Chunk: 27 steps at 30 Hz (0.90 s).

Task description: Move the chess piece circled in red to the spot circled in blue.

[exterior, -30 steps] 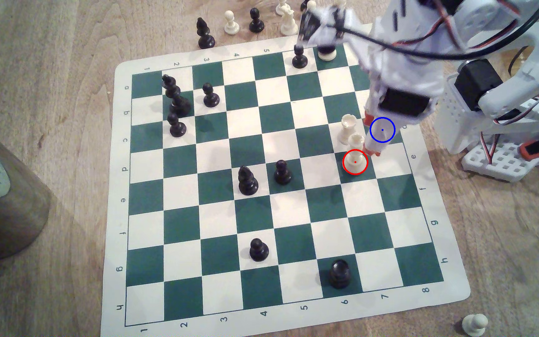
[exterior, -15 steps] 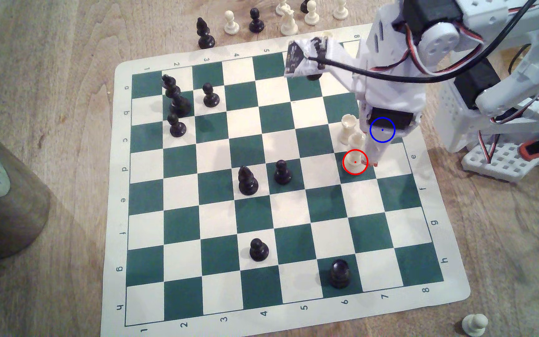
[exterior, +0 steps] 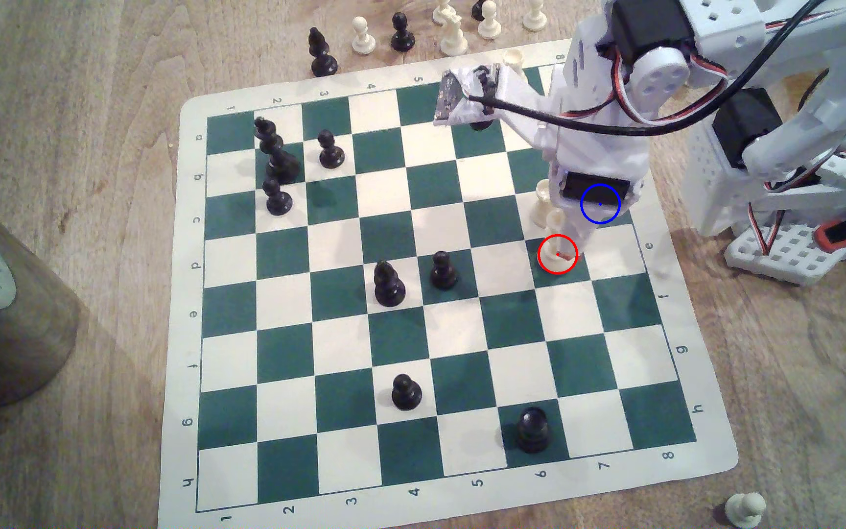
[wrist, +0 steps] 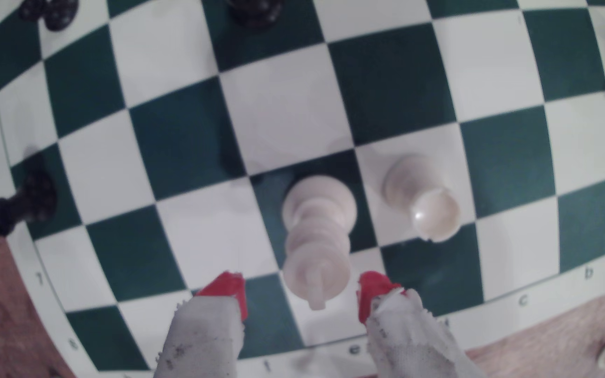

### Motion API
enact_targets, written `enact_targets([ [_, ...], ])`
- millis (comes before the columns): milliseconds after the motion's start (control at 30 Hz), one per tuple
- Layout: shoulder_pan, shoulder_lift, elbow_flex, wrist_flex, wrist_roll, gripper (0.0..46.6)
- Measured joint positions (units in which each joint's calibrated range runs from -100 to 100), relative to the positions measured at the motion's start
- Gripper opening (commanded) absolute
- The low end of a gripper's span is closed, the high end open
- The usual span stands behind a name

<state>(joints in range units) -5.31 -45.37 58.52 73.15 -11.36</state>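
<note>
Counter w/ green board: our gripper (wrist: 300,296), spread open, straddles the chess piece circled in red (wrist: 317,232); next we clamp, lift.

The arm (exterior: 609,101) is white printed plastic with black servo blocks let into its joints. A thick black cable (exterior: 589,122) and thin red, white and black wires run along it. The hand (wrist: 301,301) has red-tipped fingers (wrist: 228,290) wrapped in grubby white cloth.
</note>
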Motion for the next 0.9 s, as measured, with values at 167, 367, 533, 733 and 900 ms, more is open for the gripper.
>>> enact_targets([
  [167, 0.15, 1.42, 1.17, -0.72, 0.54, 16.8],
  [367, 0.15, 1.93, 2.26, -1.59, 0.59, 16.5],
  [533, 0.81, 2.35, 2.35, -3.98, 0.59, 16.8],
  [733, 2.21, 3.77, 2.98, -7.33, 1.03, 14.4],
  [900, 2.95, 3.77, 2.98, -7.49, 1.03, 12.0],
])
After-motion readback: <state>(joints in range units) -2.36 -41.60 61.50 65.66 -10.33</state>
